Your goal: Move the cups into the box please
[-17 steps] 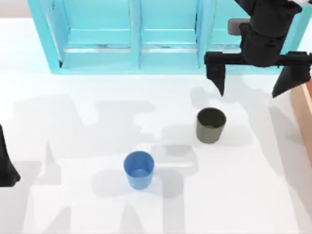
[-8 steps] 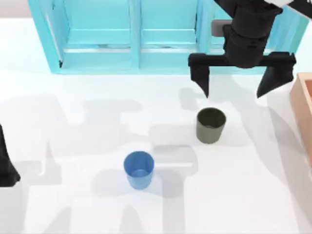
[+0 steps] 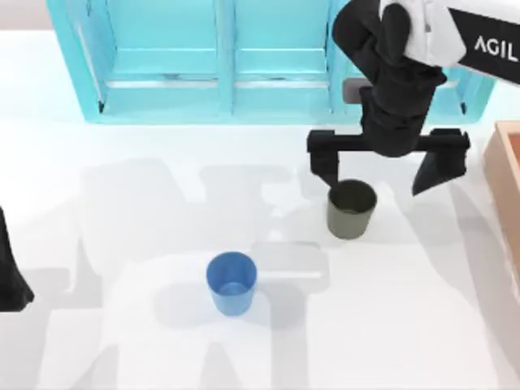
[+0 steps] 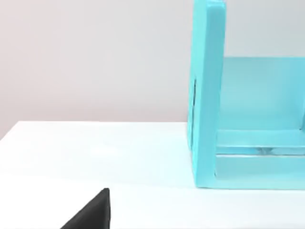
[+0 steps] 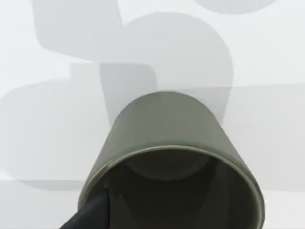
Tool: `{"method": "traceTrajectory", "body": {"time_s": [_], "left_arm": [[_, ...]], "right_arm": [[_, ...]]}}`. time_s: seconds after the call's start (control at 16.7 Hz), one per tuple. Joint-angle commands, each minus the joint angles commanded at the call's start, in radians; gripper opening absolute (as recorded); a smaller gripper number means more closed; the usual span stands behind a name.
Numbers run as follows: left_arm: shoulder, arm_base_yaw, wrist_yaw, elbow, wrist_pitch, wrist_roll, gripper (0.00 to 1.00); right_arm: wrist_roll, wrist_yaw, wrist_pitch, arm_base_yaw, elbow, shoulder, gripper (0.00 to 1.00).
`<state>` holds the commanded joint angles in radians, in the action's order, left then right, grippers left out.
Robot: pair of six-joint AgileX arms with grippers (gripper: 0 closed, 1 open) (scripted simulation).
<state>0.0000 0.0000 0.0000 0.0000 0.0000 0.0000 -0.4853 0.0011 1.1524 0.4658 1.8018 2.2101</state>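
White counter is carrying everything, with soft grey shadows lying across it; along its far edge a light-blue shelf unit with three compartments is standing, its end wall also showing in the left wrist view against a pale background.

Right pincer is hanging over the right half of the counter, fingers spread wide apart and holding nothing; one fingertip is sitting just beside the far-left rim of the olive-grey cup, the other well off toward the right edge; whether the near finger is touching the rim, I cannot tell.

Olive-grey cup is standing upright, mouth up, right of centre on the counter; in the right wrist view the same cup is sitting close below the camera, its dark interior open to view, with a black fingertip at its rim.

Blue cup is standing upright nearer the front edge, about mid-counter, well apart from the olive-grey cup.

Box, tan-orange, is showing partly at the right edge of the counter; both cups are standing outside it.

Left pincer is sitting parked at the left edge; fingers open or closed, cannot tell.
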Motion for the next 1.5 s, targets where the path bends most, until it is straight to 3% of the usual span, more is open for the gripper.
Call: {"method": "traceTrajectory", "body": {"time_s": [0.48,1.26,1.5], "left_arm": [[0.000,0.000,0.000,0.000,0.000,0.000,1.00],[0.000,0.000,0.000,0.000,0.000,0.000,1.00],[0.000,0.000,0.000,0.000,0.000,0.000,1.00]], "right_arm": [[-0.003,0.000,-0.106,0.003,-0.098,0.018,1.00],[-0.003,0.000,-0.106,0.003,-0.098,0.018,0.02],[-0.003,0.000,-0.106,0.003,-0.098,0.018,0.00]]}}
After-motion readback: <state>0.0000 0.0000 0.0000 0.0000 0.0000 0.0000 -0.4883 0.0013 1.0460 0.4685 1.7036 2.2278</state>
